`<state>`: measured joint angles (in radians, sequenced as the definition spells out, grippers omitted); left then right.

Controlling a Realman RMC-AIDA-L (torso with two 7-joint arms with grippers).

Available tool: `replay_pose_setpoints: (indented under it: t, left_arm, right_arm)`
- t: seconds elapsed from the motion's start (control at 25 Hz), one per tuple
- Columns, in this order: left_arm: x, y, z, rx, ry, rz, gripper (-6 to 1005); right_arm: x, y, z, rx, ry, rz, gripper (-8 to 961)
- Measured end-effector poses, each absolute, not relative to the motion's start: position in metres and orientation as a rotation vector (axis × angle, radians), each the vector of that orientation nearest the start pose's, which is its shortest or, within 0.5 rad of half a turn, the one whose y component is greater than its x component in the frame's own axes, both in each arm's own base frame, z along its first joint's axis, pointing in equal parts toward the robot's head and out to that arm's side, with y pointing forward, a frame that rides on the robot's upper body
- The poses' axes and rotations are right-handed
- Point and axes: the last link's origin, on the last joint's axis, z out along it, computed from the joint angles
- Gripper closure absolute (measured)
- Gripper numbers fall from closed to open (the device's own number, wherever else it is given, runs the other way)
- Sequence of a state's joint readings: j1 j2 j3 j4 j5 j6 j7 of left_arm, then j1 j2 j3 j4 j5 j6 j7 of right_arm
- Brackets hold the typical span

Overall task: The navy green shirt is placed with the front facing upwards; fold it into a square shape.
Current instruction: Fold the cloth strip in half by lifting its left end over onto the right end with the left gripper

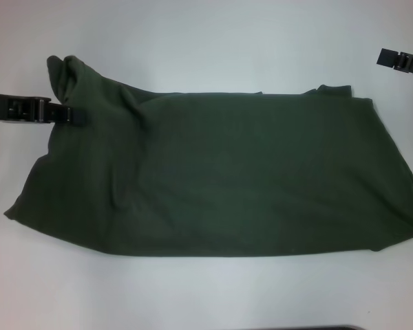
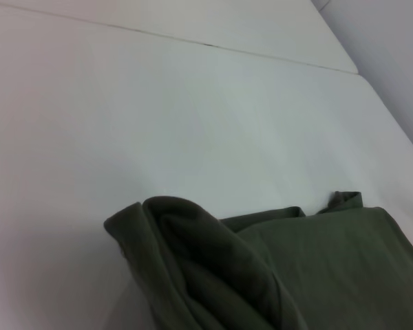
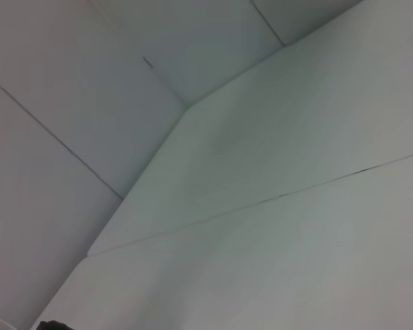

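White tabletop (image 1: 193, 295) fills the head view, with a faint seam crossing it in both wrist views. At the left edge of the frame, a little above mid-height, the left gripper (image 1: 74, 114) reaches in level and meets the left end of the navy green shirt (image 1: 220, 179); its tips sit against a raised, bunched fold of cloth, and they are pinching that fold. The left wrist view shows the same rolled hump of fabric (image 2: 213, 261) close in front of the camera, lifted off the table. The shirt itself lies as a wide band across the centre of the frame, its long axis running left to right, already doubled over so no lettering shows, its right end reaching the frame's right edge. In the upper right corner the right gripper (image 1: 402, 60) hangs well apart from the cloth, above the shirt's far right corner; its finger state is not readable. By my reading, the next fold turns on the left end being carried rightward along that long axis, and the left arm is plainly the nearer one.
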<state>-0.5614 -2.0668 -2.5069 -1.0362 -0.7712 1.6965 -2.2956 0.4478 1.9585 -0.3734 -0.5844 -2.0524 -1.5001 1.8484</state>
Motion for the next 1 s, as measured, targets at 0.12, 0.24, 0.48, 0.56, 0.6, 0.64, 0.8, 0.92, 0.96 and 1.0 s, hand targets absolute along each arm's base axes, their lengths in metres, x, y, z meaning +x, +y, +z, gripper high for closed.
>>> replay_pose_setpoints:
  t: [0.12,0.24,0.48,0.56,0.6,0.64,0.8,0.92,0.96,1.0]
  left_arm:
    - [-0.2656,0.3391,0.0588,-2.469,-1.542,-0.288,911]
    - [-0.2681,0.3378,0.059,-2.474,-1.547,-0.242,911]
    - [-0.2697,0.3359,0.0591,-2.491,-1.552,-0.169,911]
    - [-0.2689,0.3365,0.0598,-2.49,-1.554,-0.159,911]
    - [-0.2687,0.3366,0.0599,-2.489,-1.555,-0.157,911]
    - [-0.2683,0.3371,0.0602,-2.489,-1.554,-0.156,912]
    - [-0.2663,0.3388,0.0608,-2.487,-1.559,-0.156,912]
    - [-0.2636,0.3406,0.0611,-2.486,-1.567,-0.155,912]
    - [-0.262,0.3414,0.0609,-2.486,-1.573,-0.154,912]
    - [-0.2607,0.3419,0.0607,-2.487,-1.577,-0.153,912]
  right_arm:
    - [0.3408,0.322,0.0743,-2.147,1.407,0.857,29]
    - [0.341,0.3219,0.0743,-2.146,1.407,0.856,29]
    - [0.3417,0.3211,0.0742,-2.144,1.412,0.857,30]
    - [0.3415,0.3211,0.0741,-2.144,1.414,0.857,30]
    - [0.3415,0.3212,0.074,-2.144,1.415,0.857,30]
    - [0.3413,0.3213,0.074,-2.144,1.416,0.858,30]
    - [0.3412,0.3213,0.0739,-2.145,1.416,0.857,30]
    - [0.3411,0.3211,0.0731,-2.15,1.418,0.853,30]
    - [0.3409,0.321,0.0727,-2.153,1.419,0.85,30]
    - [0.3408,0.321,0.0724,-2.155,1.42,0.848,30]
